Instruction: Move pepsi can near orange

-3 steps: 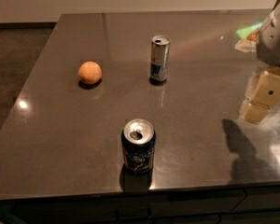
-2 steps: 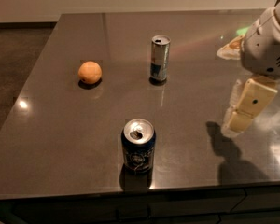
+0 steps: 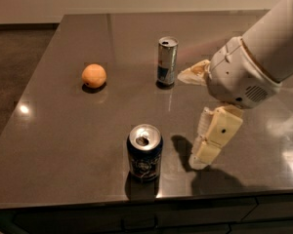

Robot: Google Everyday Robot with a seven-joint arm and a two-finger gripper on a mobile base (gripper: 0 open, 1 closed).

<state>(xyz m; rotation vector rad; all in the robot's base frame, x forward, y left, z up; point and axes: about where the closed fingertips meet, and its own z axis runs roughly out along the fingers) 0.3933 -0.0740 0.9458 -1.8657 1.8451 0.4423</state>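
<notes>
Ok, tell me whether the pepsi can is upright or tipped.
Upright: the pepsi can stands on its base, silver top upward; the gripper hovers beside it.

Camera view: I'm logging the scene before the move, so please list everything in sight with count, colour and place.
pepsi can: one, dark navy with silver top, upright near the table's front edge.
orange: one, pale orange, left part of the table, apart from both cans.
slim can: one, silver and blue, upright, behind the pepsi can toward the back.
table: one, dark grey and glossy, fills most of the view.
arm: one, white, reaching in from the right.
gripper: one, cream, hanging over the table just right of the pepsi can, not touching it.
</notes>
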